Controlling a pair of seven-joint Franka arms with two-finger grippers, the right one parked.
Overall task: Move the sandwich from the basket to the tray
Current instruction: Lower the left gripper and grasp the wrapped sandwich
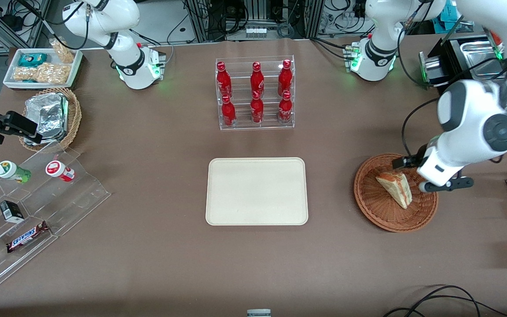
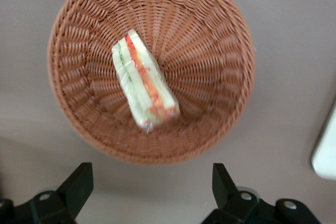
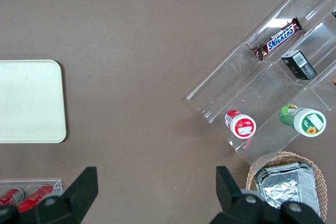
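The sandwich (image 1: 395, 188), a clear-wrapped white-bread wedge with red-orange and green filling, lies on its side in the reddish-brown wicker basket (image 1: 368, 198) toward the working arm's end of the table. My gripper (image 1: 405, 163) hovers over the basket's rim, farther from the front camera than the sandwich. In the left wrist view the gripper (image 2: 152, 187) is open with nothing between its black fingers (image 2: 79, 182), which stand apart from the sandwich (image 2: 144, 82) and just outside the basket (image 2: 231, 40). The cream tray (image 1: 256, 191) lies bare at the table's middle; its corner (image 2: 326, 145) shows beside the basket.
A clear rack of red bottles (image 1: 255, 92) stands farther from the front camera than the tray. Toward the parked arm's end are a stepped acrylic display with snacks (image 1: 38, 198), a tan basket of foil packets (image 1: 51, 116) and a white snack tray (image 1: 42, 68).
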